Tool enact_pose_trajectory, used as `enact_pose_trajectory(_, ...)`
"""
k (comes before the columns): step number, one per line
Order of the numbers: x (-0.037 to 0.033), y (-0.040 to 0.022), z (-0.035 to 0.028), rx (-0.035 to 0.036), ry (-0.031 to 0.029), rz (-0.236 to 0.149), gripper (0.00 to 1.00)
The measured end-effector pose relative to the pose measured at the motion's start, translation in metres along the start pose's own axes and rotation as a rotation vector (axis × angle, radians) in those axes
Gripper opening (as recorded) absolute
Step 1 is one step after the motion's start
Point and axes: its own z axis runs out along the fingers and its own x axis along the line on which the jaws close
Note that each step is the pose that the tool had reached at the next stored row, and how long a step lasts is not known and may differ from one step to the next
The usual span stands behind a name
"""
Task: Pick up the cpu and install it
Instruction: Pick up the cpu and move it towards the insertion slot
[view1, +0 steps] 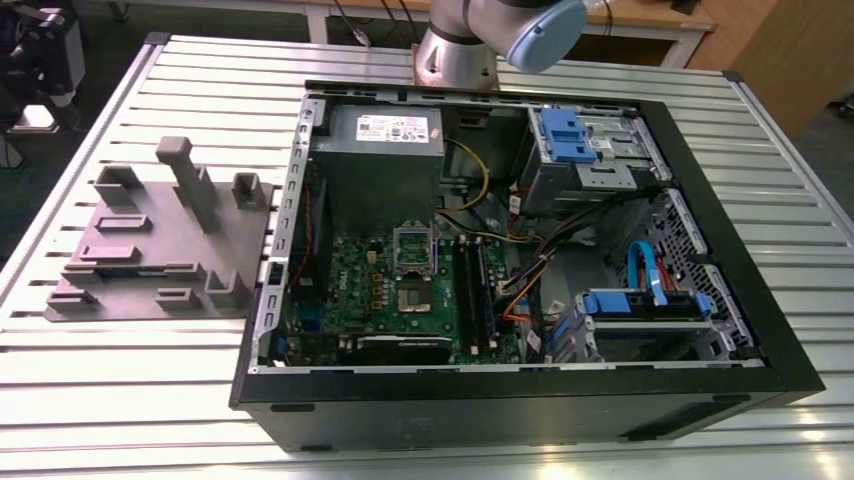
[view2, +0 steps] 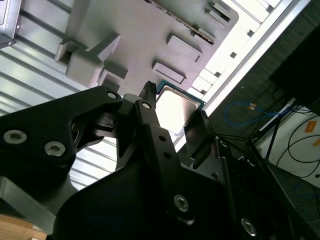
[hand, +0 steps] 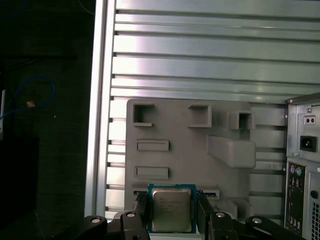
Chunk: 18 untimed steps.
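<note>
The cpu (hand: 171, 210), a small square chip with a silver metal top and a blue-green rim, sits between two black fingers (hand: 141, 209). My gripper (hand: 171, 202) is shut on it by two opposite edges. In the second wrist view the same chip (view2: 177, 106) shines between the fingers of the gripper (view2: 175, 119). The chip hangs over the near edge of the purple-grey tray (hand: 175, 145), apart from it. In the exterior view the green motherboard (view1: 400, 290) lies flat inside the open computer case (view1: 534, 400).
The tray (view1: 160, 240) with its upright blocks stands on the slatted metal table (view1: 120, 390), on the exterior view's left of the case. The arm's base (view1: 461, 50) rises behind the case. Cables and blue drive brackets (view1: 567, 135) crowd the case's right half.
</note>
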Motion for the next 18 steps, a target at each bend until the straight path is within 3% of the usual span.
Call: enact_pose_trajectory(18, -0.009, -0.0003, -0.0001, 0.0, 0.0, 0.0, 0.47)
